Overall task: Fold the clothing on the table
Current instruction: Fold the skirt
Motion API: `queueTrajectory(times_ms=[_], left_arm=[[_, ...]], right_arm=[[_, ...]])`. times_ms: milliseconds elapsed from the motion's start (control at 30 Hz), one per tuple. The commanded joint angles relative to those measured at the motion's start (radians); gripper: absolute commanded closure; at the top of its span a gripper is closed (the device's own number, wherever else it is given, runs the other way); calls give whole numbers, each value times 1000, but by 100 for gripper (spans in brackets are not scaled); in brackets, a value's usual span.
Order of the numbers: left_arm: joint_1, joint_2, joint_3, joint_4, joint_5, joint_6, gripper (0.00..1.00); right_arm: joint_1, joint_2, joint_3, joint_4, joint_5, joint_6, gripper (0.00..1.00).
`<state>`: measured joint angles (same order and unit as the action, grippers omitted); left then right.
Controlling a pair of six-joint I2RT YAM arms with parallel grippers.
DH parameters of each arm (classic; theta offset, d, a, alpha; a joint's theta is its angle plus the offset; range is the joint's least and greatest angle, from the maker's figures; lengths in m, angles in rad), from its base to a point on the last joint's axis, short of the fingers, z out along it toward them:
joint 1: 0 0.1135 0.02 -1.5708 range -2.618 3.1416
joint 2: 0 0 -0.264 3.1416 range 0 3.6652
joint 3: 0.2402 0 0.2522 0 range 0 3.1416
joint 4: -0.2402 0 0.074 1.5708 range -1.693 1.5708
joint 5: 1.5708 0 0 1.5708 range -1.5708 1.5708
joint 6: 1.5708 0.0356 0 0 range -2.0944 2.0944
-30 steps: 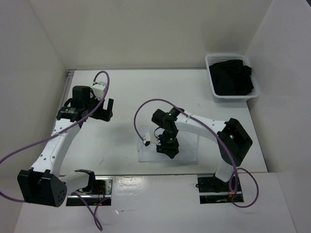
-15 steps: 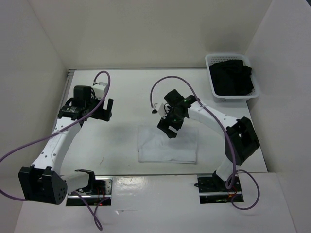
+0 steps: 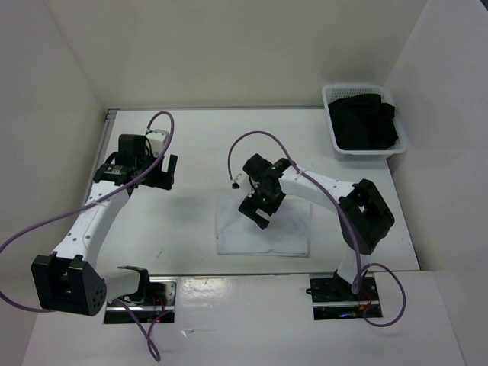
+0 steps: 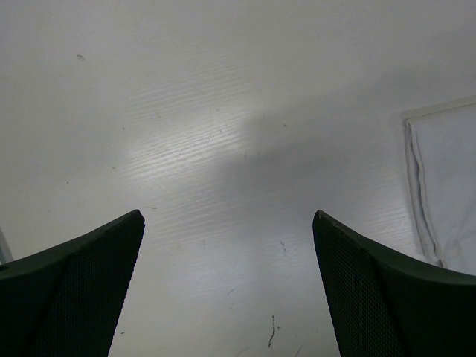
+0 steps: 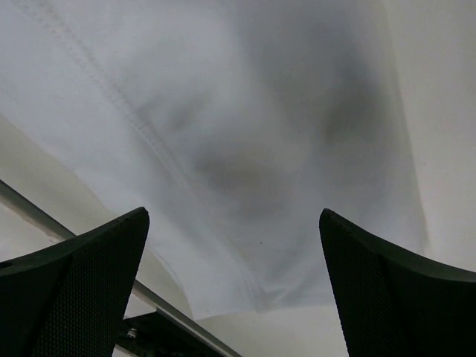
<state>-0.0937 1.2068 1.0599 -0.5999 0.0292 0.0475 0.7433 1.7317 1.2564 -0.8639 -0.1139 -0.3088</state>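
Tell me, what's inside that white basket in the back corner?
A black garment fills the basket, heaped up to its rim. Anything beneath it, and the basket's floor, is hidden.

Far-right corner: basket [image 3: 368, 152]; walls [image 3: 229, 53] bound table [image 3: 198, 152]; bare strip left of clothing [image 3: 286, 232].

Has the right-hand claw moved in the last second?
Yes. The right claw has shifted slightly away from the near edge of the table, toward the far wall, above the clothing.
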Motion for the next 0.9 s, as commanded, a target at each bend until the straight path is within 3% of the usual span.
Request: queueTrajectory(times_ms=[0, 367, 533, 867], left_arm=[[5, 2, -8, 6, -26, -24, 0], [5, 13, 2, 6, -55, -34, 0], [5, 4, 2, 6, -55, -34, 0], [5, -15, 2, 6, -55, -34, 0]], right_arm=[[-1, 31, -20, 12, 66, 59, 1], [-1, 189, -14, 46, 46, 95, 1], [-1, 252, 9, 104, 111, 96, 1], [-30, 371, 260, 164, 304, 60, 1]])
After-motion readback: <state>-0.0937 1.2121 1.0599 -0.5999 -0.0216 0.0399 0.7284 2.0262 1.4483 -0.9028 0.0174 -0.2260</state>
